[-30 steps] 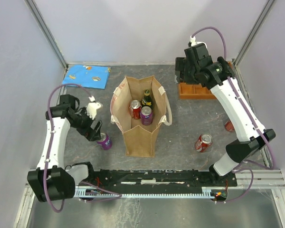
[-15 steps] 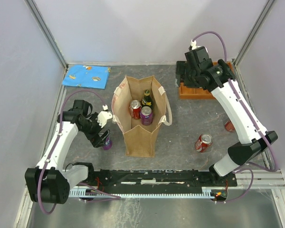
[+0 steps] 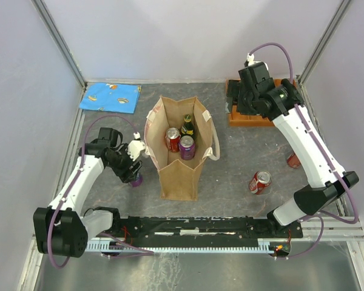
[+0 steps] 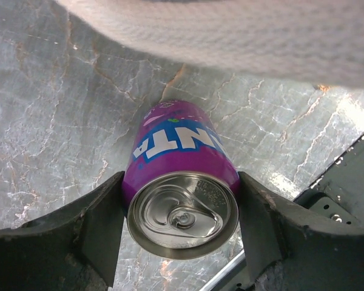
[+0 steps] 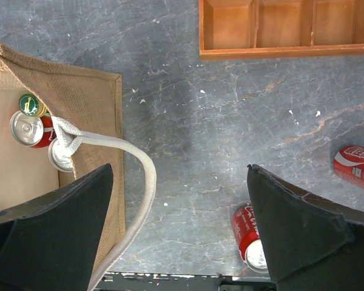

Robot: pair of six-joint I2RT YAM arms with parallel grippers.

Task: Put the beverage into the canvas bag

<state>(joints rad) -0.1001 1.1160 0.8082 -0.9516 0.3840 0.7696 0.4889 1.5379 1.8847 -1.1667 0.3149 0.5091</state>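
We judge the job partly done: a red soda can (image 3: 172,138), a purple soda can (image 3: 187,146) and a dark glass bottle (image 3: 187,125) already stand inside the tall tan canvas bag (image 3: 177,177) with cream rope handles. A red cola can (image 3: 259,181) and a second red can (image 3: 293,160) stand on the table to its right. Just left of the bag, a purple Fanta can (image 4: 181,151) stands between the left gripper's (image 4: 182,209) fingers, which press both its sides. The right gripper (image 5: 179,203) hangs wide and empty, well beyond the bag's right side.

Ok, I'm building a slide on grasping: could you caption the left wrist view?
The left gripper clamped on an upright purple soda can standing on the grey marbled table.
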